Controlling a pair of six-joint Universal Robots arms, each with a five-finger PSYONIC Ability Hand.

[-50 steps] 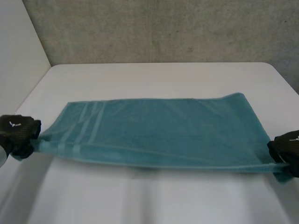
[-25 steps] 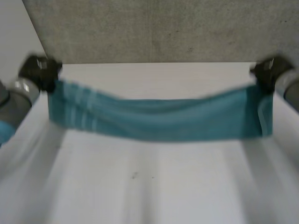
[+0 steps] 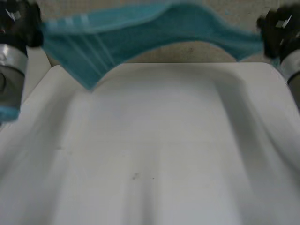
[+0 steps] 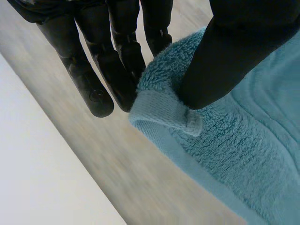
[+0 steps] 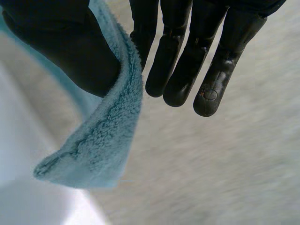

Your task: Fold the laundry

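A teal towel with pale stripes near its left end hangs stretched in the air above the far part of the white table. My left hand holds its left corner, high at the left. In the left wrist view the thumb pinches the towel's corner against the fingers. My right hand holds the right corner, high at the right. In the right wrist view the thumb presses the towel's edge against a finger. One lower corner of the towel dangles down near the left.
A grey wall stands behind the table. A white side wall runs along the left. Small dark specks mark the tabletop near its middle.
Both hands have swung up and away from me, lifting the towel off the table. It lay flat one second ago and now hangs in the air between the raised hands.
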